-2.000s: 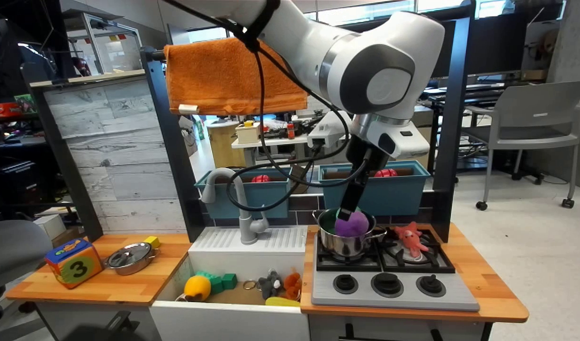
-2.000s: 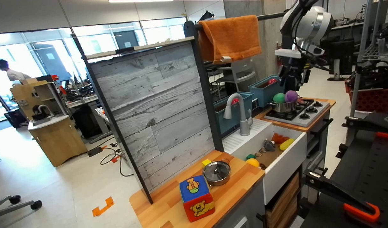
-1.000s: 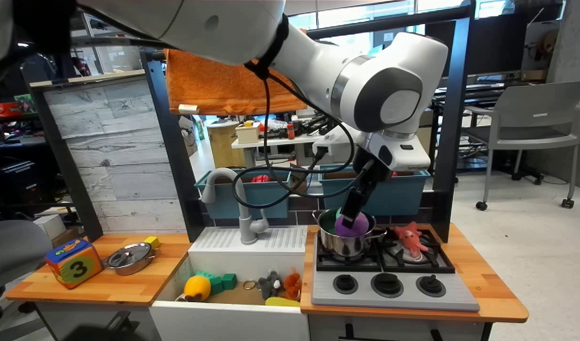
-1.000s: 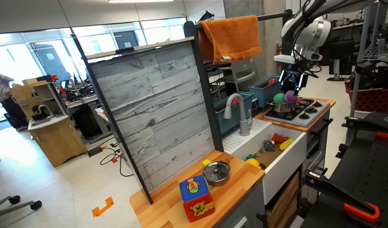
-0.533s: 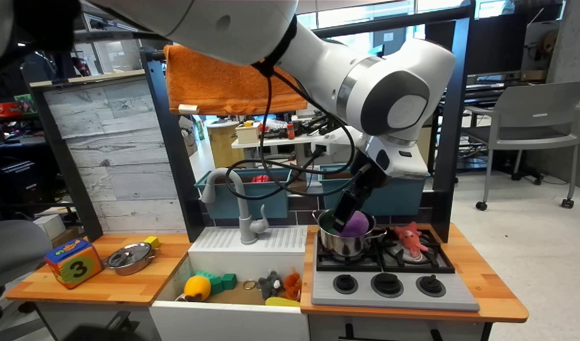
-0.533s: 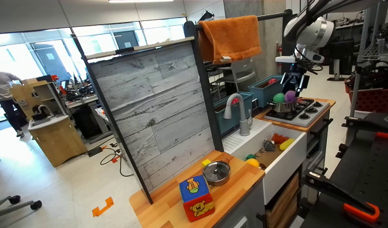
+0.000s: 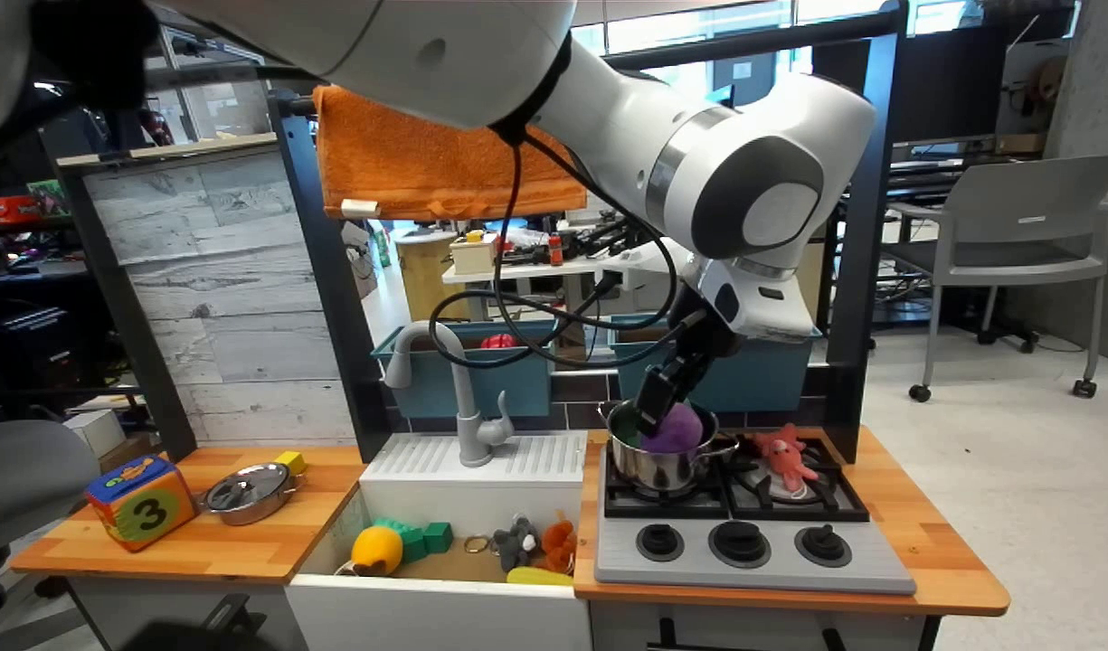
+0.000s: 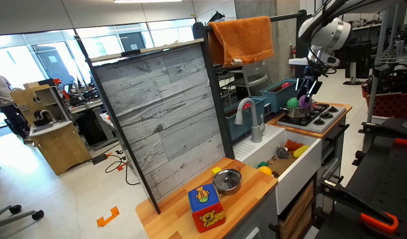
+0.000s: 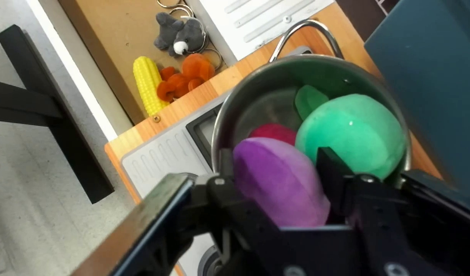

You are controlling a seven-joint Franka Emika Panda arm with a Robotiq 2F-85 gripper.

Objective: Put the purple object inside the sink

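Note:
The purple ball sits in the metal pot on the stove, also in both exterior views. My gripper reaches down into the pot in both exterior views. Its fingers press on both sides of the ball, which looks squeezed between them. The ball's underside is hidden. The white sink lies beside the stove and also shows in an exterior view. A corner of the sink shows in the wrist view.
A green round toy and a dark red item share the pot. The sink holds a yellow corn, an orange plush and a grey plush. A grey faucet and teal bins stand behind.
My gripper has come down to the pot and tilted, its tip shifting slightly toward the faucet side. In the last half second its fingers have closed in on the purple ball.

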